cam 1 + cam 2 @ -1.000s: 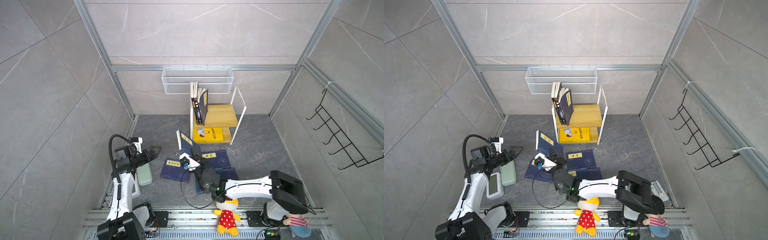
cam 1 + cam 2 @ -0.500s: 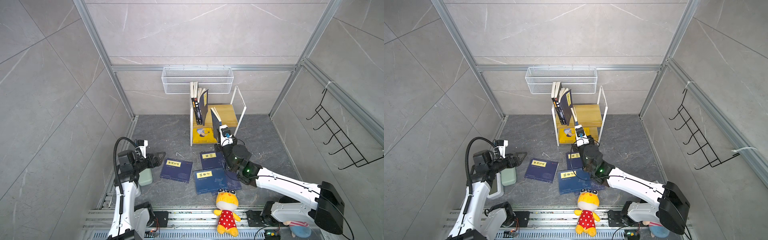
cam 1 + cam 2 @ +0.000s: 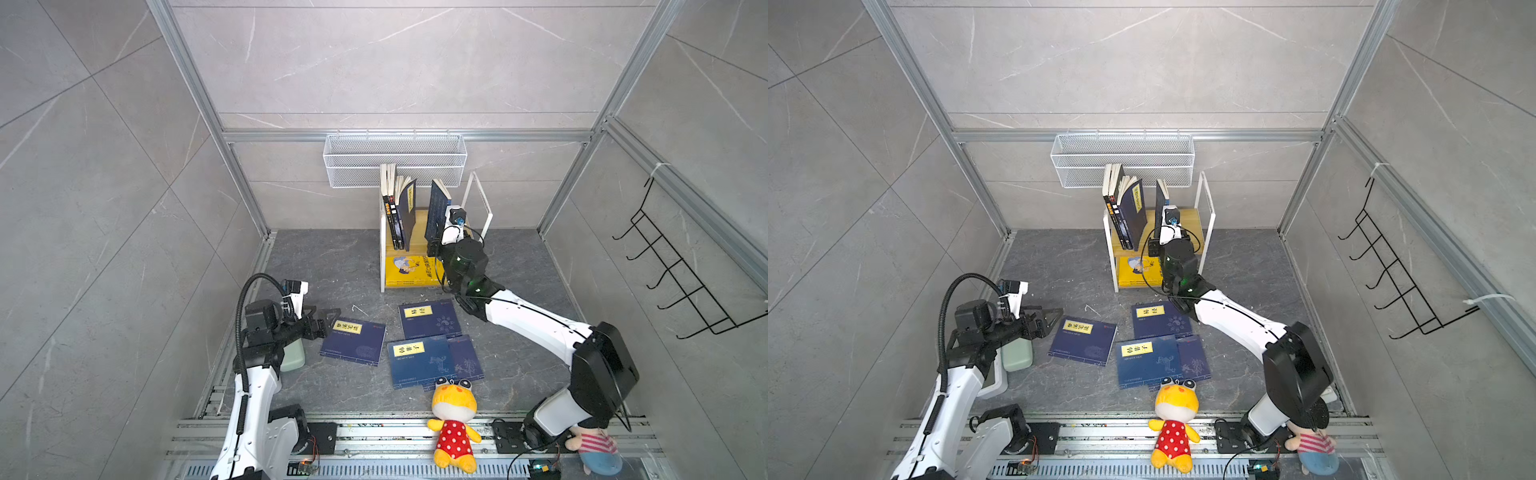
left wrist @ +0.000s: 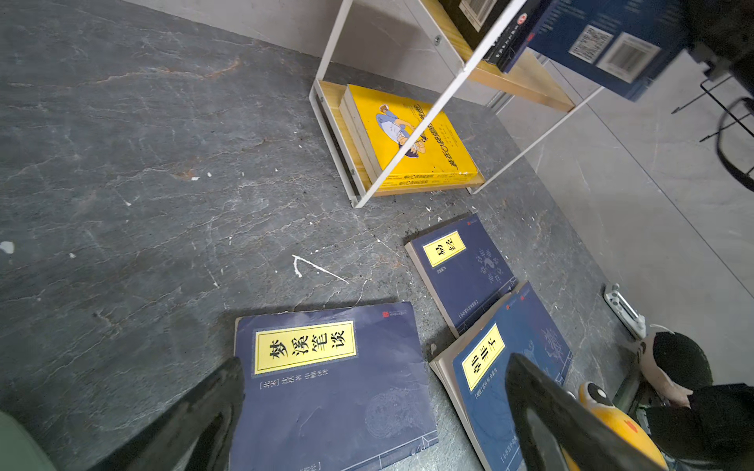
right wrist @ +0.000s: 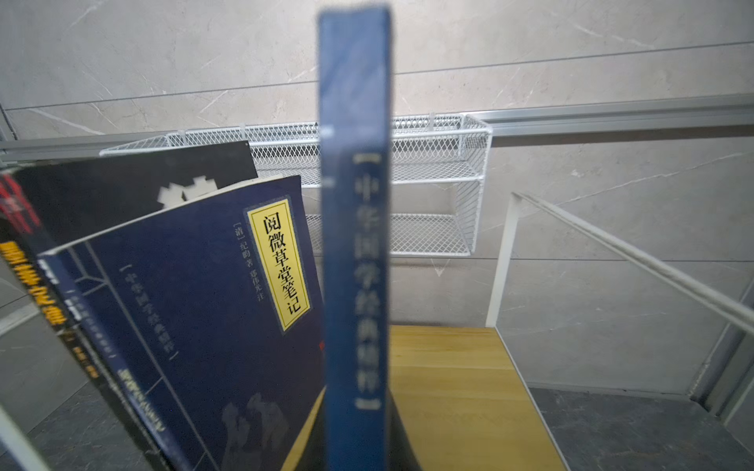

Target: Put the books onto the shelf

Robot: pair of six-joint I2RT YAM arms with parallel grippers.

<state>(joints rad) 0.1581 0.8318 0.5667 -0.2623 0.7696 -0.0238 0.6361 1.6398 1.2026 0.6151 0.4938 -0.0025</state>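
We log the right gripper [image 3: 434, 248], clamped on a thin navy paperback book [image 3: 439, 205], lifted off the floor and now upright at the top board of the light-wood, white-framed shelf [image 3: 420, 226]. Release looks next. The left gripper [image 3: 330, 321] gapes wide by the remaining navy floor books [image 3: 353, 343].

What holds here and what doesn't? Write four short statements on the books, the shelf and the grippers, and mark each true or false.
1. The right gripper is shut on an upright navy book over the top board of the shelf. True.
2. The left gripper grips a book. False: it is open and holds nothing.
3. A yellow book lies flat on the shelf's lower board. True.
4. Every book is on the shelf. False: several navy books lie on the floor.
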